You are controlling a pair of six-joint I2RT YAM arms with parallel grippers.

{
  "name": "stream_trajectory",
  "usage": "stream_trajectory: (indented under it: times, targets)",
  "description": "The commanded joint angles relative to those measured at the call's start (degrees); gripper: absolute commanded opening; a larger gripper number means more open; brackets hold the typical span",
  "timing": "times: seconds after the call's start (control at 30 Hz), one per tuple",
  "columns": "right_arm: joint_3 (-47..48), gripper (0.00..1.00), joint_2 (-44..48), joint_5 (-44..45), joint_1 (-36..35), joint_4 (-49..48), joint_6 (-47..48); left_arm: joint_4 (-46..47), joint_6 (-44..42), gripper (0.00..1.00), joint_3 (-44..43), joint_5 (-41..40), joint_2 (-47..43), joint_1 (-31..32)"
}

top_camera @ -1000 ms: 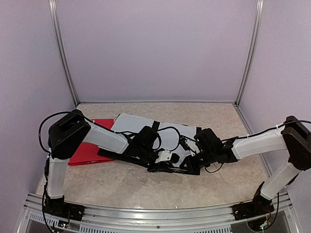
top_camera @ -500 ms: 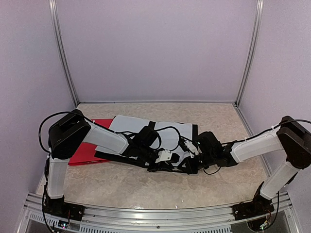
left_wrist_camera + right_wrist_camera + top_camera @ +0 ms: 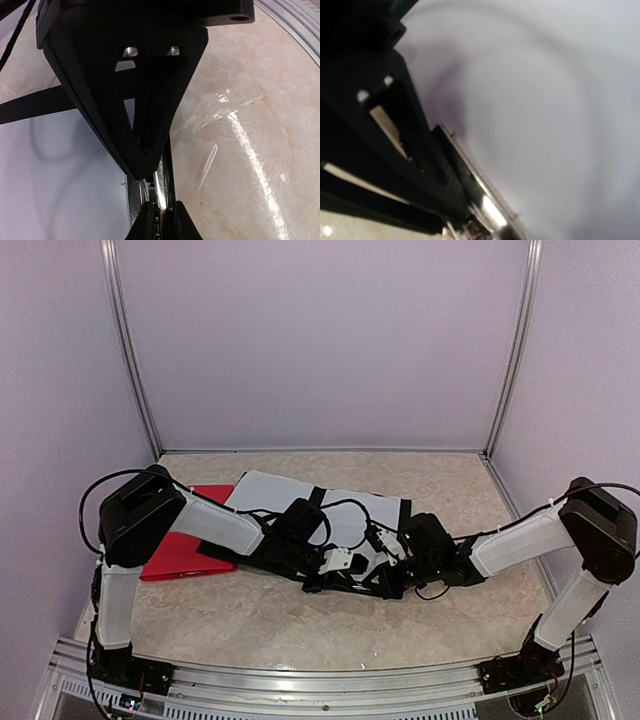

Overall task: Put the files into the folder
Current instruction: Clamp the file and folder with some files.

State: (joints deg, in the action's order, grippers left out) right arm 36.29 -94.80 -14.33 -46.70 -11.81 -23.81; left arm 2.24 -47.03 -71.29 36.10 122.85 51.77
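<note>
Marbled beige table [image 3: 250, 635], black folder [image 3: 403, 512] laid open at centre, white sheet [image 3: 270, 495] lying flat on it, red folder [image 3: 172, 562] just beside at left, left gripper [image 3: 318, 587] held low at the folder's near edge, jaws nearly together, any hold not determinable, right gripper [image 3: 388, 585] alongside, jaws closed, metal clip [image 3: 156, 196] seen below the left fingertips.

I read no legible text, label, number or sign in any view, neither on the white sheet [image 3: 270, 490] nor the red folder [image 3: 180, 555].
</note>
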Motion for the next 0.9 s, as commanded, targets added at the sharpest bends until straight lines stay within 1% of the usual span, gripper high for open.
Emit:
stream_trajectory:
  times: [0.0, 0.2, 0.47, 0.87]
  targets:
    - [-3.54, 0.00, -8.61, 10.79, 0.15, 12.53, 0.48, -7.94, -0.69, 0.12, 2.39, 2.00, 2.84, 2.50]
    - [-2.77, 0.00, -10.48, 10.42, 0.17, 12.91, 0.74, -8.31, -0.83, 0.11, 2.38, 1.81, 2.79, 2.55]
    - [-3.60, 0.00, -7.08, 9.12, -0.38, 13.56, -0.02, -7.88, -0.11, 0.10, 1.96, 0.79, 3.01, 2.55]
    - [-4.26, 0.00, -7.85, 6.80, -4.23, 12.22, -1.65, -5.44, 2.86, 0.10, 1.56, -3.02, 3.36, 2.55]
